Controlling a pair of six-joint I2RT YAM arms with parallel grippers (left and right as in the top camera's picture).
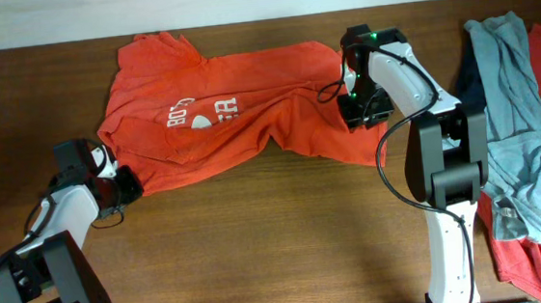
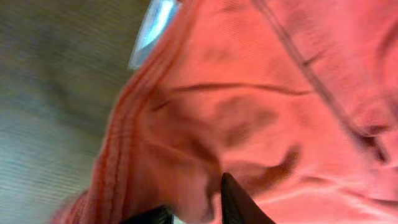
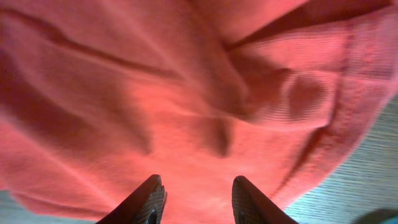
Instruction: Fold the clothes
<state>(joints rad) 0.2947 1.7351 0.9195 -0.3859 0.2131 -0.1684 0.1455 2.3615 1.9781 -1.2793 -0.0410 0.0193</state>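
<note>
Loosely crumpled, the orange-red soft T-shirt with white print (image 1: pixel 229 116) lies on the brown wooden tabletop (image 1: pixel 258 240), its long axis running side to side. The left jaws have cloth between them at its lower-left corner, but I cannot tell if they are gripping it. The right jaws stand spread over its right edge.

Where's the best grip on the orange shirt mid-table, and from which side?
On the orange shirt, probably the stitched hem at its lower-left corner, coming in low from the left. The shirt lies stretched sideways and crumpled in the middle, and that edge lies exposed against the bare table.
</note>
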